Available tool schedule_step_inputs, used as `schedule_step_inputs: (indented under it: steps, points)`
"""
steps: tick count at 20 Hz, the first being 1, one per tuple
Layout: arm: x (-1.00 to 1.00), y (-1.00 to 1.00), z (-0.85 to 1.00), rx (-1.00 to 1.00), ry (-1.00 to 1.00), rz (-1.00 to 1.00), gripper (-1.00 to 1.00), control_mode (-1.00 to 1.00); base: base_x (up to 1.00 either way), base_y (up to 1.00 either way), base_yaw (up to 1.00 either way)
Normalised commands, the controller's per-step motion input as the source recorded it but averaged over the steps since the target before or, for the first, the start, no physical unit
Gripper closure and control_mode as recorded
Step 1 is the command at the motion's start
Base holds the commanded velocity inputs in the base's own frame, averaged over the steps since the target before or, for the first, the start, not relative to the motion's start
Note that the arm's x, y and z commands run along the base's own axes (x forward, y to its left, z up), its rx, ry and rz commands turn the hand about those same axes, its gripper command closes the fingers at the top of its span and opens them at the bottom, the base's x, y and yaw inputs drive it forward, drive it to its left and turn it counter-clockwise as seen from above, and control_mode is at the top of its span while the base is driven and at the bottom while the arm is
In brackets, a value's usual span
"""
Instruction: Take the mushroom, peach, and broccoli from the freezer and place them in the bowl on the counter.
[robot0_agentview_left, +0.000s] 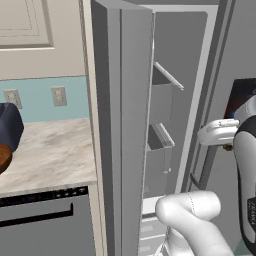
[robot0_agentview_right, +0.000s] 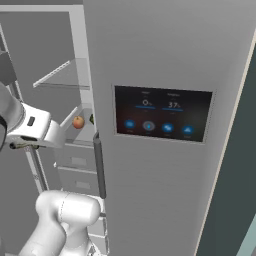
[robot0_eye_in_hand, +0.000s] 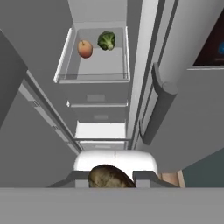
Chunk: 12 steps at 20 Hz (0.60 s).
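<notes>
In the hand view, my gripper (robot0_eye_in_hand: 112, 179) is shut on the brown-capped mushroom (robot0_eye_in_hand: 108, 175), which bulges up between the two dark fingertips (robot0_eye_in_hand: 80, 178). Ahead of it, on a clear shelf of the open freezer (robot0_eye_in_hand: 94, 74), lie the orange-red peach (robot0_eye_in_hand: 85, 48) and, to its right, the dark green broccoli (robot0_eye_in_hand: 106, 40). The right base view shows the peach (robot0_agentview_right: 78, 122) and a sliver of the broccoli (robot0_agentview_right: 92, 119) beyond my white hand. At the far left edge of the left base view, the reddish-brown bowl (robot0_agentview_left: 3, 158) sits on the beige counter (robot0_agentview_left: 50, 155).
The freezer's open door (robot0_agentview_left: 125, 125) with grey bins (robot0_agentview_left: 161, 106) stands between the arm and the counter. A dark blue-grey toaster (robot0_agentview_left: 9, 125) sits behind the bowl. The wider grey door with the dark dispenser panel (robot0_agentview_right: 162, 114) and its handle (robot0_agentview_right: 99, 165) is close on the right.
</notes>
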Motion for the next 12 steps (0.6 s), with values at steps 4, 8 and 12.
schedule_step_inputs:
  steps: [4,8,12]
  points:
    - [0.01,0.0,-0.01,0.0,0.0,0.04,1.0,-1.0,0.0,0.0,0.0]
    - [0.0,0.0,-0.04,-0.01,0.02,0.02,1.0,-1.0,0.0,0.0,0.0]
    - [0.0,0.0,0.0,0.0,0.06,0.0,1.0,-1.0,0.0,0.0,0.0]
